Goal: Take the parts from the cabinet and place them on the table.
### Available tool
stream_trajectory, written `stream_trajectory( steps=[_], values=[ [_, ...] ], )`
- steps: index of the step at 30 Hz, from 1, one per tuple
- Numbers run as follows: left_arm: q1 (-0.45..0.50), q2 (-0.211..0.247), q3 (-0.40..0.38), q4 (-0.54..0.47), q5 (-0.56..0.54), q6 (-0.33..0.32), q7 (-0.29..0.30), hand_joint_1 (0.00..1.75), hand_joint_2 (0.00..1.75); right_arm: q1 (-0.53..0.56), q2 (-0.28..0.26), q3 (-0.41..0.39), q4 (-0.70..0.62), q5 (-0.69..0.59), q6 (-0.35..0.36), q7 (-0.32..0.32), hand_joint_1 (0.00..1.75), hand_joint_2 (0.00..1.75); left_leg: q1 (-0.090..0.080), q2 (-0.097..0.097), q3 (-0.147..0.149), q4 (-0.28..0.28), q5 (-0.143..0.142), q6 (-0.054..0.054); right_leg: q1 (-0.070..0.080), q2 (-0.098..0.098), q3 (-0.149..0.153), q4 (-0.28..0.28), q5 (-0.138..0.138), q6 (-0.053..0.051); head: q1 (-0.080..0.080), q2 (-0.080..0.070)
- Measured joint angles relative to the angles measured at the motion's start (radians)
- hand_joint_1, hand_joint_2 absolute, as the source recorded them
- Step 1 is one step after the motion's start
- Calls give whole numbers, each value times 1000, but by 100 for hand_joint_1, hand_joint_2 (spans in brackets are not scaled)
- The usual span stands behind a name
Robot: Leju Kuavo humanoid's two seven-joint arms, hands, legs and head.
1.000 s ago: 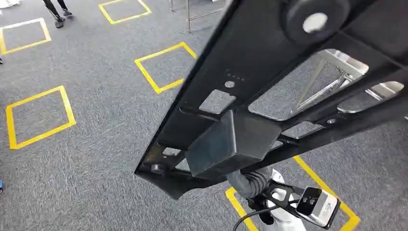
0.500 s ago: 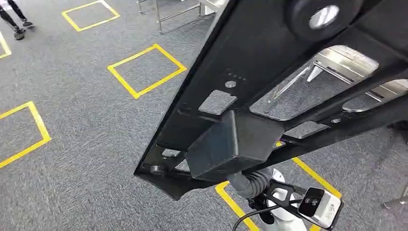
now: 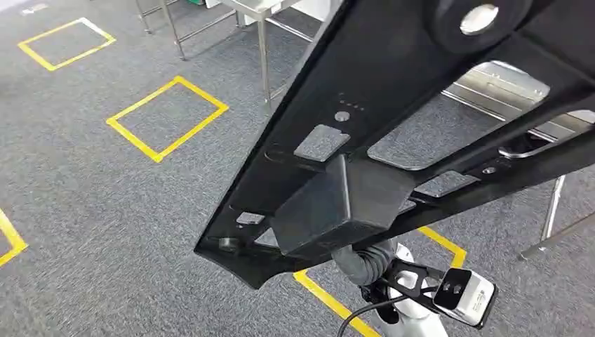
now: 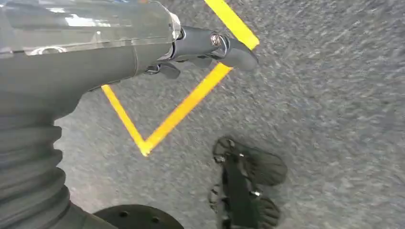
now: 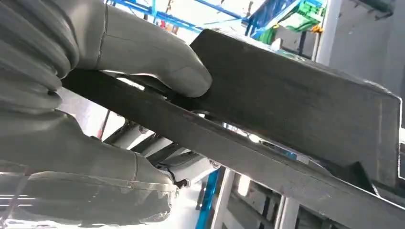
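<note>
A: Grey carpet floor (image 3: 105, 203) runs under me, marked with yellow tape squares (image 3: 167, 117). What's nearest?

B: My right robot hand (image 5: 119, 95), low in the head view. It grips the black part (image 3: 393, 119): in the right wrist view the thumb (image 5: 157, 59) presses on top of the part's edge, the rest of the hand wraps underneath.

A: Where does the part sit?

B: Off any surface, carried in the air. Long flat black frame with cut-outs and a blocky black box (image 3: 337, 207) at its near end. It slants from low centre of the head view up toward the far right.

A: Left robot hand (image 4: 205, 45)?

B: Hanging over the carpet, holding nothing. Fingers look partly curled; but the hand is open.

A: Farther out?

B: Metal surface (image 3: 502, 88) on thin steel legs (image 3: 263, 60), seen through the part's cut-outs and beyond its far edge. Part is not touching it.
</note>
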Motion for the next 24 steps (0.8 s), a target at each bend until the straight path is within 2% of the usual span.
stream_trajectory(
  steps=[1,2,3,4,5,6,7,8,9,10,11,12,13,14,16,17,18,19,20,21,22,23,24],
  values=[
    [-1,0,-1,0,0,0,3,0,175,0,0,0,1,-2,0,0,161,175,-3,7,0,1,1,4,-3,9,-1,-2,3,7,0,0],
    [-4,-3,-1,0,0,0,3,0,175,-1,0,0,1,-2,0,0,161,175,2,16,2,-4,5,10,0,19,-4,-4,5,14,0,0],
    [-7,-12,-2,0,0,-2,3,0,175,-2,-1,0,1,-2,0,0,161,175,9,31,4,-13,11,19,0,1,-4,3,-3,16,0,0],
    [-8,-8,-2,0,0,-3,2,0,175,-6,-2,0,1,-4,-1,0,161,175,8,40,6,-16,11,27,6,-53,-17,33,-25,19,0,0],
    [-7,-8,-3,0,0,-6,1,0,175,-10,-2,1,2,-5,-3,0,161,175,7,53,6,-16,11,29,4,-88,-52,102,-65,23,0,0],
    [-4,-9,-5,0,0,-7,-1,0,175,-9,-2,1,3,-6,-6,0,161,175,5,65,5,-16,10,31,0,-103,-96,191,-106,28,0,0],
    [-2,-9,-6,0,0,-8,-3,0,175,-8,-4,1,5,-7,-11,0,161,175,4,79,4,-16,9,31,-3,-108,-140,276,-138,31,0,0],
    [-1,-9,-7,0,-1,-9,-4,0,175,-5,-6,1,6,-8,-13,0,161,175,4,92,4,-16,8,30,-6,-110,-167,324,-146,35,0,0],
    [-1,-9,-8,0,-1,-9,-6,0,175,-3,-7,1,6,-8,-14,0,161,175,4,104,5,-16,6,29,-9,-113,-167,319,-129,37,0,0],
    [-2,-11,-8,0,-1,-9,-6,0,175,-2,-9,1,6,-9,-15,0,161,175,4,114,8,-16,4,27,-11,-117,-140,268,-95,37,0,0],
    [-4,-11,-8,0,-1,-9,-7,0,175,-2,-10,1,6,-9,-15,0,161,175,4,125,12,-16,2,25,-12,-125,-92,175,-48,36,0,0],
    [-5,-13,-9,0,-1,-9,-7,0,175,-2,-11,1,6,-10,-15,0,161,175,4,134,18,-16,-1,21,-11,-147,-34,69,-6,31,0,0],
    [-5,-13,-9,0,-1,-9,-8,0,175,-3,-11,1,6,-10,-15,0,161,175,1,141,23,-15,-5,16,-2,-210,3,-5,0,22,0,0],
    [-5,-13,-9,0,-1,-9,-8,0,175,-2,-11,2,6,-10,-15,0,161,175,-5,147,23,-13,-9,9,3,-203,4,-7,1,17,0,0],
    [-6,-13,-9,0,-1,-9,-8,0,175,0,-13,3,6,-11,-16,0,161,175,-4,166,27,-14,-13,-2,7,-179,-3,-5,-1,11,0,0],
    [-7,-14,-9,0,-1,-9,-7,0,175,1,-13,3,6,-11,-16,0,161,175,-4,180,32,-19,-13,-8,9,-164,-5,-7,0,5,0,0],
    [-9,-14,-9,0,-1,-9,-7,0,175,2,-13,3,4,-11,-16,0,161,175,-1,183,32,-16,-21,-15,-3,-149,4,-19,8,-5,0,0],
    [-10,-14,-9,0,0,-9,-7,0,175,2,-13,5,3,-11,-16,-1,161,175,3,137,29,11,-41,-19,-4,-142,9,-22,10,-9,0,0],
    [-10,-16,-9,0,0,-9,-7,0,175,1,-13,7,3,-11,-15,-1,161,175,4,100,4,71,-78,-20,-5,-133,9,-22,11,-15,0,0],
    [-8,-16,-9,0,0,-8,-6,0,175,2,-13,11,3,-11,-15,-1,161,175,5,79,-35,153,-119,-23,-5,-122,9,-22,10,-17,0,0],
    [-5,-16,-9,0,0,-8,-6,0,175,4,-13,12,3,-11,-15,-1,161,175,5,70,-78,238,-153,-25,-4,-108,9,-21,9,-18,0,0],
    [-1,-16,-9,0,0,-7,-6,0,175,6,-13,13,5,-11,-15,-1,161,175,5,68,-114,304,-171,-26,-3,-93,9,-19,9,-18,0,0],
    [1,-16,-9,0,0,-7,-9,0,175,8,-13,13,5,-10,-16,-1,161,175,5,68,-128,318,-157,-26,-2,-77,10,-17,8,-18,0,0]
  ],
)
